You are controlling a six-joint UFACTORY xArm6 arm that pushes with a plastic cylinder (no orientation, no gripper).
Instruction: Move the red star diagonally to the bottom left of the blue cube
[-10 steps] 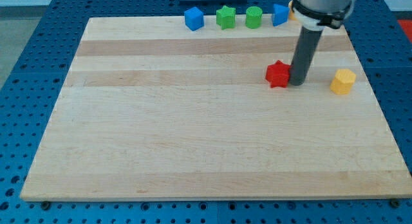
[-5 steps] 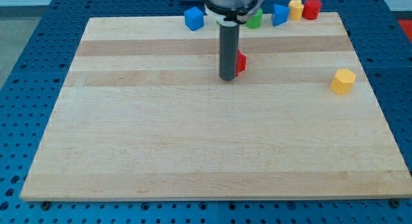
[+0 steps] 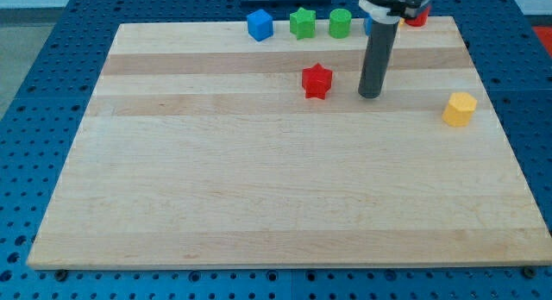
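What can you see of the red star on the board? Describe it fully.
The red star is a small, chunky, solid red block with short points, lying flat on the pale wooden board. It sits in the upper middle, below the green blocks and to the lower right of the blue cube. Nothing touches it; my tip stands apart on its right.

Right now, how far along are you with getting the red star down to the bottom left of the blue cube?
Partly done. The red star sits lower than the blue cube, but on the view's right of it, not the left. My tip stands apart on the star's right, placed to push it leftward. Left: slide the star across until it lies below and left of the cube.
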